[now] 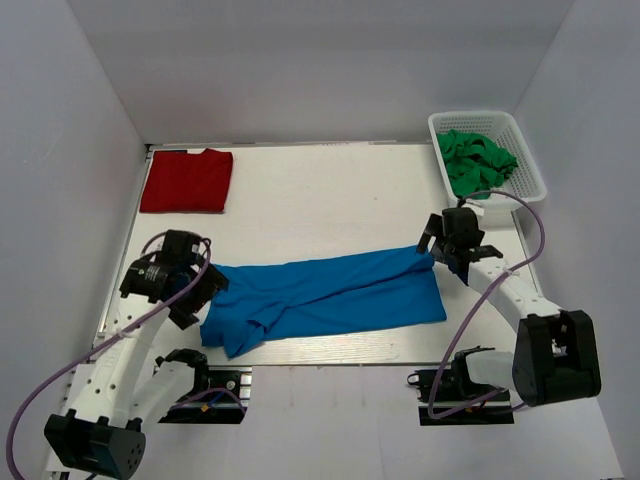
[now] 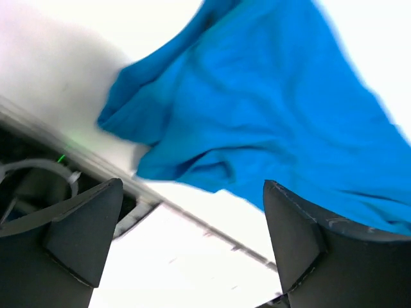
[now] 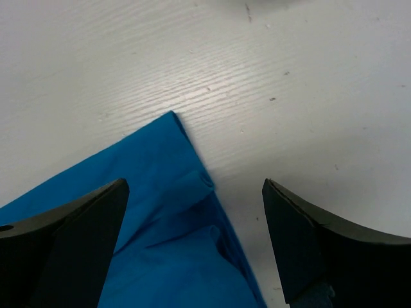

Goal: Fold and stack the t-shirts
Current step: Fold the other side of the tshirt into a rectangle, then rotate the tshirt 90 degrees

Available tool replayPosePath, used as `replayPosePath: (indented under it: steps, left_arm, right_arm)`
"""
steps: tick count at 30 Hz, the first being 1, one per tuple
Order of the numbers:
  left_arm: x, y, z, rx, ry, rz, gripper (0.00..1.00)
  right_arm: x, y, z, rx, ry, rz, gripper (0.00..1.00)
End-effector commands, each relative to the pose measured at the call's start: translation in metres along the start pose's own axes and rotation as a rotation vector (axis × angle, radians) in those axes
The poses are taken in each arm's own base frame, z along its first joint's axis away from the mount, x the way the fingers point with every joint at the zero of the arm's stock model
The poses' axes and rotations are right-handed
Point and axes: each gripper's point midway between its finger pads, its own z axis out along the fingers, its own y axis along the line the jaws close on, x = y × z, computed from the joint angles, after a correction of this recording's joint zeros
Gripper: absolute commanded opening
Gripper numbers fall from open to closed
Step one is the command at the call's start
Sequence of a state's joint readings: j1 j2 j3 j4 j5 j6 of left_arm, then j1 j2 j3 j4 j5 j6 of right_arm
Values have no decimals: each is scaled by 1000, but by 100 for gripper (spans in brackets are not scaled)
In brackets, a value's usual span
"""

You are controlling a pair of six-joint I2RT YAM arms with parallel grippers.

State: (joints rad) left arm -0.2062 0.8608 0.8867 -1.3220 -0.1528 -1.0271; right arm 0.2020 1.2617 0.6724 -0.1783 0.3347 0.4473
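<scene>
step: fold blue t-shirt (image 1: 330, 295) | left gripper (image 2: 192, 185), right gripper (image 3: 194, 183): jaws spread, empty | advice: pinch matching end corners, lift evenly

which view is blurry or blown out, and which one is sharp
Left wrist: the blue t-shirt looks smeared and soft, and the table is blown out white. Right wrist: sharp, surface grain crisp. Top external: even light, in focus.

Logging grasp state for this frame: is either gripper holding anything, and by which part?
Nothing is held. The left gripper and right gripper are both open. The blue t-shirt lies loose on the table, one corner below the right gripper's gap.
</scene>
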Motion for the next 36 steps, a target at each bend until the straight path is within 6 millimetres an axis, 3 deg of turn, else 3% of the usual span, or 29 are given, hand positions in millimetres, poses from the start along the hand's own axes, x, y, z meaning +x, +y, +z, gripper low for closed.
replayPosePath:
  steps: [1, 2, 3, 6, 9, 11, 15, 16, 18, 23, 27, 30, 31, 32, 33, 34, 35, 36]
  left_arm:
    - [-24, -32, 2, 84, -74, 51, 100]
    - [-26, -43, 6, 114, -75, 57, 100]
    - [-31, -64, 14, 188, -83, 50, 100]
    - [-24, -94, 44, 256, -16, 80, 100]
    - [-12, -96, 79, 207, 58, 99, 100]
    - [-14, -96, 95, 176, 51, 99, 100]
    - [-23, -94, 118, 77, 39, 113, 100]
    - [-25, -87, 128, 14, 32, 119, 100]
    - [-30, -91, 132, -8, 31, 122, 100]
    - [-28, -100, 150, -56, 81, 131, 100]
    - [-28, -115, 169, -42, 105, 130, 100]
    - [-49, -153, 184, 31, 55, 145, 100]
    - [-68, -183, 182, 86, 16, 146, 100]
    - [-72, -192, 206, 71, 15, 169, 100]
    - [-77, -209, 213, 94, 22, 184, 100]
    - [-100, -258, 203, 187, -22, 199, 100]
    - [-92, -271, 233, 175, 17, 225, 100]
    - [-97, -287, 239, 190, 25, 225, 100]
  right_arm:
    - [-30, 23, -17, -119, -65, -43, 90]
    - [-35, 31, -20, -162, -82, -48, 90]
    - [-31, 53, -28, -294, -60, -95, 90]
    - [-17, 92, -39, -514, -21, -151, 90]
    - [-6, 107, -41, -595, 12, -171, 90]
    - [11, 112, -32, -609, 86, -173, 90]
    - [37, 108, -12, -567, 190, -174, 90]
    - [44, 100, -8, -535, 209, -174, 90]
    - [52, 89, -2, -474, 240, -168, 90]
    - [71, 56, -12, -348, 285, -167, 90]
    - [77, 50, -18, -343, 282, -168, 90]
    - [91, 56, -17, -387, 340, -181, 90]
    - [95, 63, -19, -428, 360, -190, 90]
    - [107, 65, -19, -444, 404, -194, 90]
    - [113, 70, -23, -480, 419, -201, 90]
    - [116, 70, -25, -487, 426, -202, 90]
    - [129, 71, -29, -500, 449, -223, 90]
    - [133, 76, -37, -543, 466, -234, 90]
